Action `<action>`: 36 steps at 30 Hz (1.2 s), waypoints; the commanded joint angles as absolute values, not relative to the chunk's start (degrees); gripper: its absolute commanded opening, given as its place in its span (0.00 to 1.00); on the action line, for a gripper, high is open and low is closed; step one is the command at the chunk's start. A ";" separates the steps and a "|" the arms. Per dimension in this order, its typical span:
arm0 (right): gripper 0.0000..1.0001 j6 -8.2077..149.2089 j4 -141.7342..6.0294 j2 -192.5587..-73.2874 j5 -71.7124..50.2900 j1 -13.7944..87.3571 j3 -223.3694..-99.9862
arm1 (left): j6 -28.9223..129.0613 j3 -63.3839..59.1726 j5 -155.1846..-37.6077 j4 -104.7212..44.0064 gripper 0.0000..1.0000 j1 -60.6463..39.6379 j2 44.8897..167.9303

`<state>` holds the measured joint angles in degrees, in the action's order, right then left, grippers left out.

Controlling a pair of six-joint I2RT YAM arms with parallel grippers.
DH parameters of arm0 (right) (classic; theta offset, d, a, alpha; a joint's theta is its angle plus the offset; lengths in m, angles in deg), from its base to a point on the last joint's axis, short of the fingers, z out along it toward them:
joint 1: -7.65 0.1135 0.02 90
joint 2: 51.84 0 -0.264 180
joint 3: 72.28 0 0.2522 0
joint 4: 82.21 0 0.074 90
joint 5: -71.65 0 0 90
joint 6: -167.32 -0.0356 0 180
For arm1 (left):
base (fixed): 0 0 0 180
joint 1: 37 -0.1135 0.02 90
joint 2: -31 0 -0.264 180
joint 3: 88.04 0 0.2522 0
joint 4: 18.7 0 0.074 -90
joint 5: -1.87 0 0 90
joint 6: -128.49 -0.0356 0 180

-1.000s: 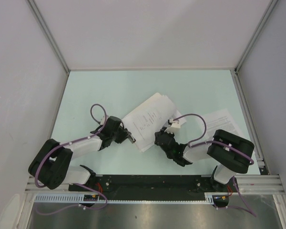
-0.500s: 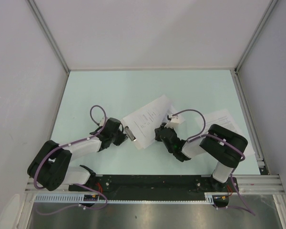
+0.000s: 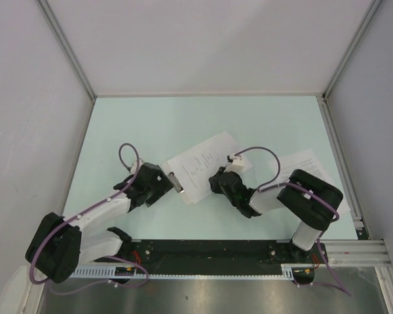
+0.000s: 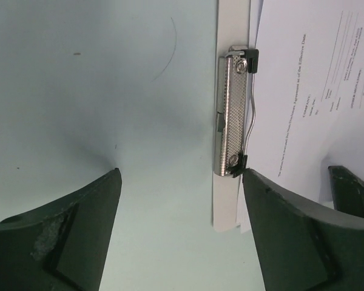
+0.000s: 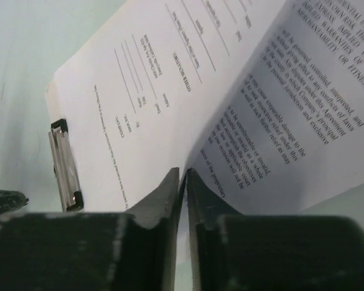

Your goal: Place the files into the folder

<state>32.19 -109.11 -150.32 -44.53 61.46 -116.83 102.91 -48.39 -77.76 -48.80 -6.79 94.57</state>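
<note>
The folder (image 4: 230, 200) is a white clipboard lying at the table's centre, its metal clip (image 3: 177, 182) at the left short edge. Printed files (image 3: 203, 163) lie on it, tucked under the clip (image 4: 233, 115). My left gripper (image 3: 165, 186) stands open just left of the clip with nothing held; the board's corner sits beside its right finger (image 4: 291, 236). My right gripper (image 5: 183, 176) is at the stack's near right edge, its jaws almost together on the edge of the sparsely printed top sheet (image 5: 303, 109) that curls up from them. The densely printed sheet (image 5: 151, 109) lies flat.
Another printed sheet (image 3: 306, 165) lies at the right, partly under the right arm. A metal rail (image 3: 340, 163) borders the table on the right, and grey walls close in the left, back and right.
My left gripper closed on the clip, then opened and drew back a little to the left. The fanned sheets are still not squared on the board. The right gripper stayed almost in place.
</note>
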 commanded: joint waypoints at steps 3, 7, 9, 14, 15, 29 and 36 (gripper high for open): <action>0.40 26.61 -91.41 -143.79 -36.82 60.66 -123.30 | 98.52 -40.01 -75.13 -55.56 0.92 -7.38 100.32; 0.70 27.65 -80.44 -138.43 -32.60 58.55 -123.92 | 97.47 -35.17 -74.07 -59.35 0.92 -7.30 105.53; 0.79 29.41 -76.64 -135.26 -30.05 57.14 -124.19 | 96.59 -34.11 -73.55 -59.36 0.91 -7.21 106.76; 0.91 36.34 -64.33 -128.67 -26.62 50.57 -124.19 | 96.32 -31.74 -73.02 -59.88 0.91 -6.24 109.13; 0.93 40.01 -63.71 -126.48 -26.18 49.07 -124.19 | 96.58 -31.13 -72.76 -60.23 0.90 -5.72 109.83; 0.95 61.04 -74.08 -143.76 -17.49 27.43 -139.81 | 99.05 -22.77 -68.89 -64.45 0.87 -2.73 120.64; 0.80 64.92 -69.59 -156.60 -16.42 26.02 -153.01 | 99.31 -18.82 -66.61 -68.14 0.81 -0.53 124.78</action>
<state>60.12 -71.10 -152.61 -17.95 26.44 -147.54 98.43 -22.33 -69.83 -65.32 -2.35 123.01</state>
